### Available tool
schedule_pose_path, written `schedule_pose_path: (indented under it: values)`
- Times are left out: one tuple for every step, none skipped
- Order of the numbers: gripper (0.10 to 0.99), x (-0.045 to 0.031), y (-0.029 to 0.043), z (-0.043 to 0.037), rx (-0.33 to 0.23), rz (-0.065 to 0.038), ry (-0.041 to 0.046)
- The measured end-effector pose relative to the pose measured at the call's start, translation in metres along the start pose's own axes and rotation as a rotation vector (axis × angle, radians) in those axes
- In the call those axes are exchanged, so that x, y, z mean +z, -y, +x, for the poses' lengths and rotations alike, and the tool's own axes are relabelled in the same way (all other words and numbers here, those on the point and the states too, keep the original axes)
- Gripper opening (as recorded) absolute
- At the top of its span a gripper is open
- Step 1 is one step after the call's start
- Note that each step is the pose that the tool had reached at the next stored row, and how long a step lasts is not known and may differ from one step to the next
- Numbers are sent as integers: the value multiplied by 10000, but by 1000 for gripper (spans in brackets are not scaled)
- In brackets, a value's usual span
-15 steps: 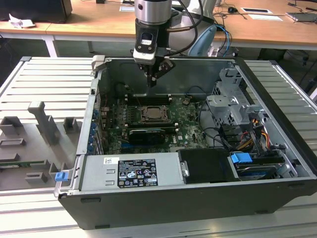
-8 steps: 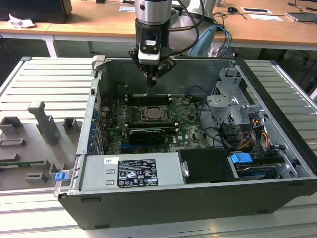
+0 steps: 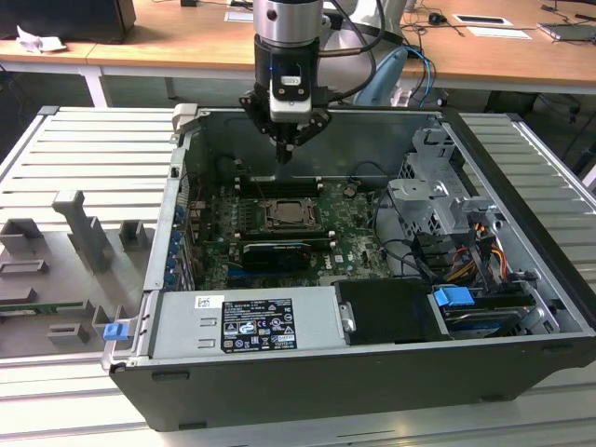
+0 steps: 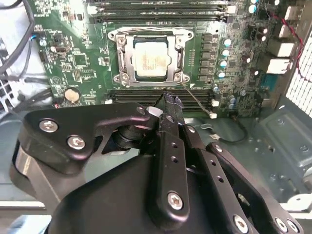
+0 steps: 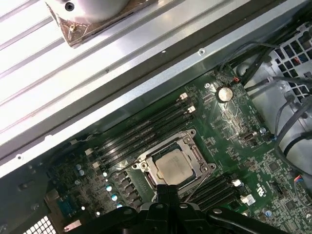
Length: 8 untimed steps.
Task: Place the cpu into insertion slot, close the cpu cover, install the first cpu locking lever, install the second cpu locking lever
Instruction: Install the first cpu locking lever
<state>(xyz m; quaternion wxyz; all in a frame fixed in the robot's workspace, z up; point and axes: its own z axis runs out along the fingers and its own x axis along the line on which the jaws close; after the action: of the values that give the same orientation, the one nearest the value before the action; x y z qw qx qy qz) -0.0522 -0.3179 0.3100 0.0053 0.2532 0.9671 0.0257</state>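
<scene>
Left: grey fixture blocks (image 3: 84,233). Centre: gripper (image 3: 284,151) hovers over the board, fingertips pressed together, empty. Below, cpu (image 4: 150,60) sits in the insertion slot (image 4: 130,45), cpu cover (image 4: 123,59) framing it. The chip is probably light, stiff and delicate underneath, best gripped by its edges. Right: drive cage (image 3: 433,200).

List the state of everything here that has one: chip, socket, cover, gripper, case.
cpu: seated flat in its socket.
insertion slot: filled by the cpu.
cpu cover: down, framing the cpu.
gripper: shut, empty, hovering near the slot.
computer case: lying on its side, open on top.
</scene>
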Motion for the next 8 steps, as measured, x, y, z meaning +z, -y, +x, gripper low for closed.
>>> schedule_pose_path:
  values:
    - [106, 0, 0, 0, -214, 1, -11]
    - [106, 0, 0, 0, -332, 0, -17]
    - [106, 0, 0, 0, -452, 1, -24]
    - [106, 0, 0, 0, -681, 2, -36]
    - [106, 0, 0, 0, -860, 3, -45]
    - [106, 0, 0, 0, -1126, 3, -59]
    - [106, 0, 0, 0, -1312, 4, -69]
    - [106, 0, 0, 0, -1434, 4, -75]
